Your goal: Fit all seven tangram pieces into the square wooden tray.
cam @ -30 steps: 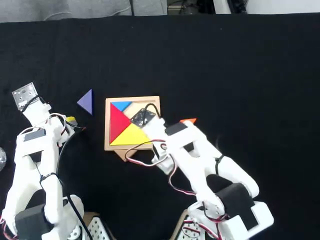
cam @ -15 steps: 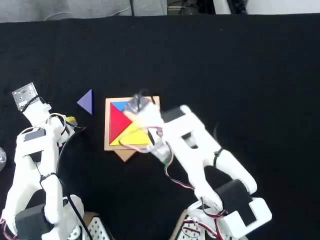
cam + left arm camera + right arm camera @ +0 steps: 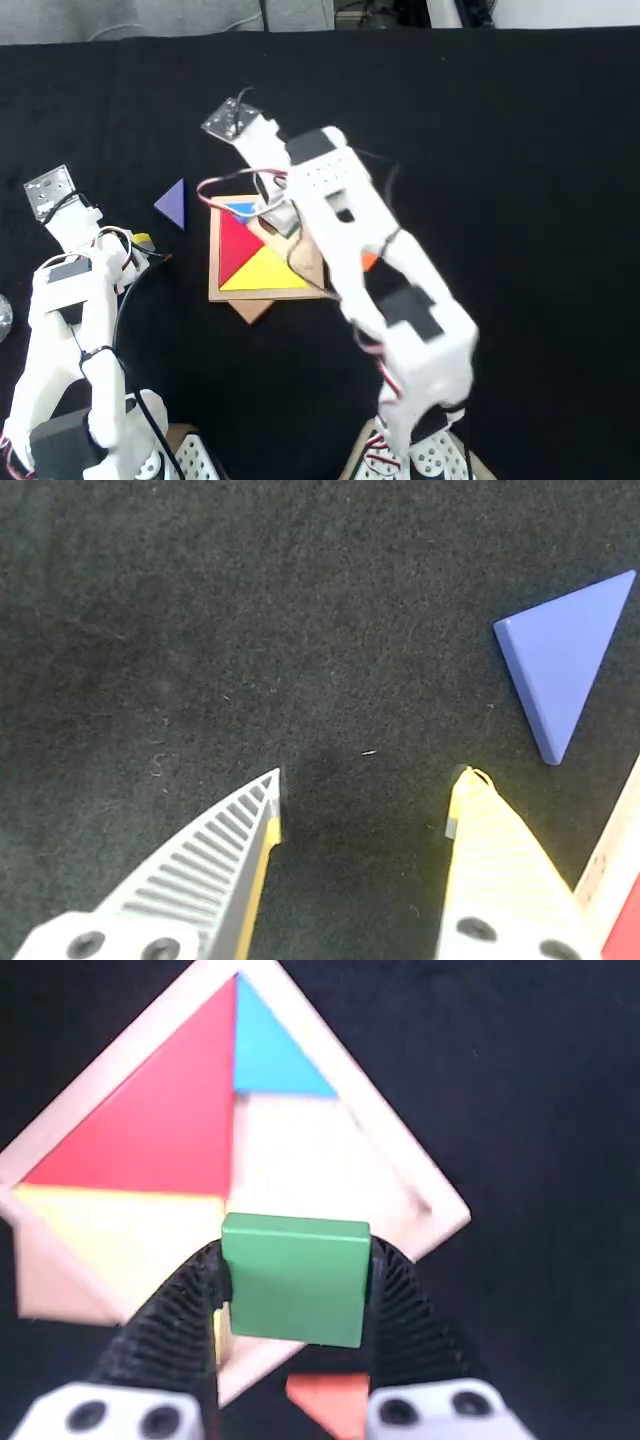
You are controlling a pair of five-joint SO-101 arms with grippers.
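Right arm [image 3: 345,225] is stretched far forward from its base at the near edge, leaning over the square wooden tray [image 3: 213,250], wrist past the tray's far side and the pincer pointing back down at it. Right gripper [image 3: 297,1265] is closed partway on the green square [image 3: 295,1285], one black finger [image 3: 190,1305] pressed to each of two opposite sides. The piece faces my wrist camera flat-on. It is square, so no long axis to note, and its edges run diagonal to the tray's rim [image 3: 425,1195]. It hangs over the bare wood of the tray, beside the yellow triangle [image 3: 115,1240]; I cannot tell whether it touches the floor of the tray. In the tray already: the red triangle [image 3: 165,1120], long side along the left rim, with the blue triangle [image 3: 270,1055] tucked against it at a corner. An orange piece [image 3: 335,1400] lies on the black cloth just outside the rim. Left arm [image 3: 65,300] stands folded at the left of the table. Left gripper [image 3: 368,780] is spread wide with only cloth between the fingers. A purple triangle [image 3: 560,655] lies near it on the cloth, apart from the tray, long side toward the tray. A tan piece [image 3: 250,308] pokes out at the tray's near edge.
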